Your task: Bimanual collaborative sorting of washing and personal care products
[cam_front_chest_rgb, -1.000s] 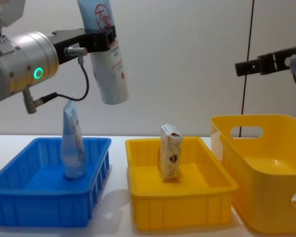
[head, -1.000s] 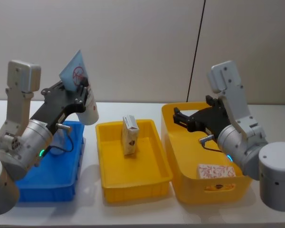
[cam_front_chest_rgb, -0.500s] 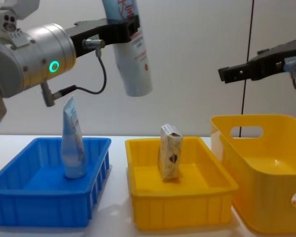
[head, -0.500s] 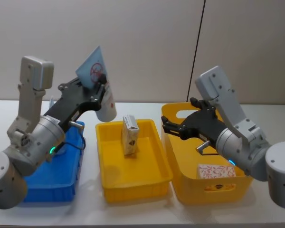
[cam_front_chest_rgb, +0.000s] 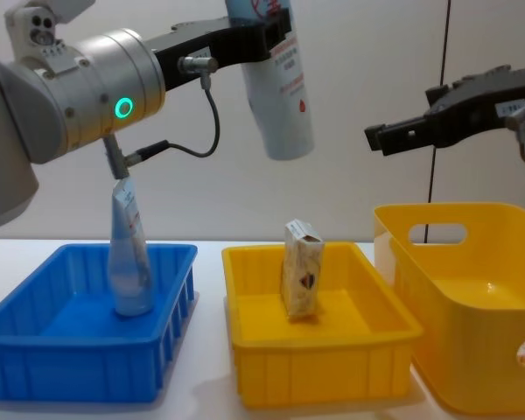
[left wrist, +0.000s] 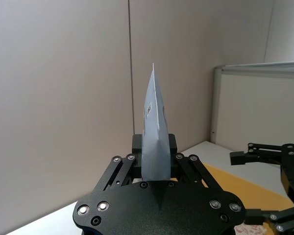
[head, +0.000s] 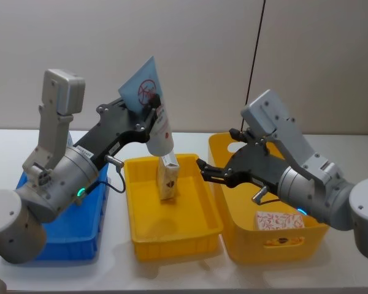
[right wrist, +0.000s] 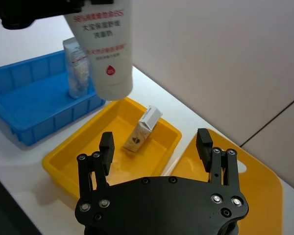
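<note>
My left gripper (head: 149,111) is shut on a pale squeeze tube (head: 154,120) with red print, held cap down high over the shallow yellow tray (head: 178,236). The tube (cam_front_chest_rgb: 282,87) hangs above a white carton (cam_front_chest_rgb: 302,269) that stands upright in that tray. Open and holding nothing, my right gripper (head: 207,171) hovers to the tube's right, apart from it, over the tray's right rim. A second tube (cam_front_chest_rgb: 129,254) stands in the blue bin (cam_front_chest_rgb: 70,359). Another carton (head: 279,220) lies in the deep yellow basket (head: 276,242).
The three containers stand in a row on the white table: blue bin left, yellow tray middle, deep yellow basket (cam_front_chest_rgb: 472,262) right. A plain wall with a dark vertical seam is behind them.
My left arm has carried the tube to the right, from above the blue bin to above the yellow tray. My right gripper has moved left toward it, still open.
</note>
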Controlling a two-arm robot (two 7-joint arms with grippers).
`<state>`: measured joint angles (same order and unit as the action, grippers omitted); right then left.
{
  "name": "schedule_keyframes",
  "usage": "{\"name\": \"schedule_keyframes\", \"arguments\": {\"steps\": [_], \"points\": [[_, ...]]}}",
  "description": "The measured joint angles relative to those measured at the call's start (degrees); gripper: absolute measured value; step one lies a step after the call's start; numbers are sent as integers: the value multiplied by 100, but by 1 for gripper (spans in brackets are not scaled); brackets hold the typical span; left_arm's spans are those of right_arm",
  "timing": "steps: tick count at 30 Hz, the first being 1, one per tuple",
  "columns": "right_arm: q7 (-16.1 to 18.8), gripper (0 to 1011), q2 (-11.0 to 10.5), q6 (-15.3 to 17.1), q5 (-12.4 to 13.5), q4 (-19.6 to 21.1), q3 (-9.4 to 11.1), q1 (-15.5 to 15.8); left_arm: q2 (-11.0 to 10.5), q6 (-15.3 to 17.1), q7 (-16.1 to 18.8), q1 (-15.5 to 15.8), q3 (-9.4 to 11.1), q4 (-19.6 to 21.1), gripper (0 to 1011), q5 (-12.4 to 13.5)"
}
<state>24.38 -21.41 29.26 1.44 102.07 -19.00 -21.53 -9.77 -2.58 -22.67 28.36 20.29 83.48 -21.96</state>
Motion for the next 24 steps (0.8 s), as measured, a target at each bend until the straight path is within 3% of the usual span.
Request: {"name": "schedule_keyframes", "arguments": {"steps": [12,24], "points": [[468,1002,-234,-518,106,-219,-164,-220,4,-37,-179,62,90,-33,239,-96],[790,1002,-239,-1071,192,-704,-351,-596,4,-51,-245,85,123,-45,239,-131]]}}
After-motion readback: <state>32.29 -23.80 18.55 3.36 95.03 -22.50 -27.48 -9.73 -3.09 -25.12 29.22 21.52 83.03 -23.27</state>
